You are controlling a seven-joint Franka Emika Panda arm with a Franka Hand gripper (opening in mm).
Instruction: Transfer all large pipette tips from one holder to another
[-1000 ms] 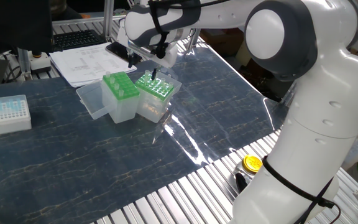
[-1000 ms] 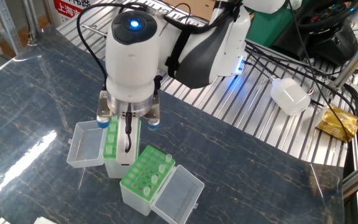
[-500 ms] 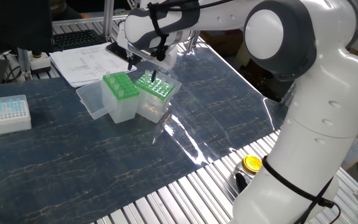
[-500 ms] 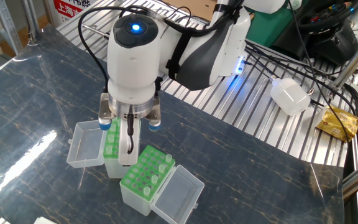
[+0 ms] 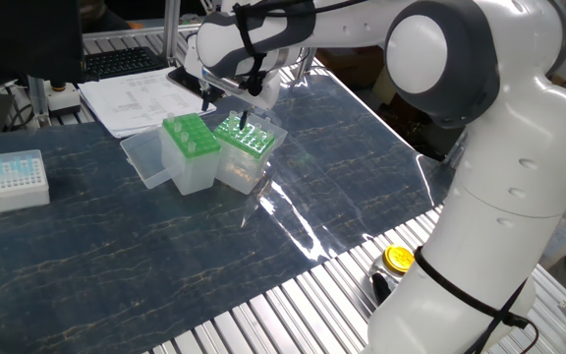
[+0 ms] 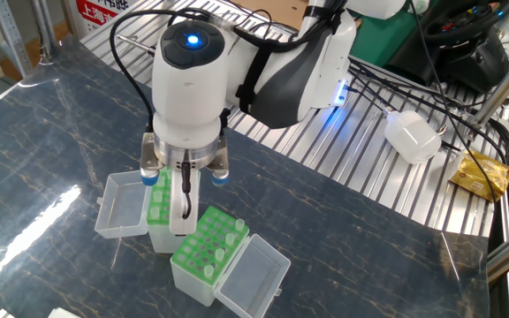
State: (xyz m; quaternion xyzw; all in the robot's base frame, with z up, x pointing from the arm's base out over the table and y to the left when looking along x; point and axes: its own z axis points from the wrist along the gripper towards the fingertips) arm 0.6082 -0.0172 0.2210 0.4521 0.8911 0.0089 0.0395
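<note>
Two green-topped holders stand side by side with their clear lids open. The near holder carries several large pipette tips along its right side. My gripper points straight down over the far holder. Its fingers are wide open and hold nothing.
A small white box of short bluish tips sits at the table's left. Papers lie behind the holders. The open lids jut out beside each holder. A yellow-capped item rests near the arm's base.
The gripper sank slightly over the far holder between the first and second earlier moments, then held still. The holders have not moved.
</note>
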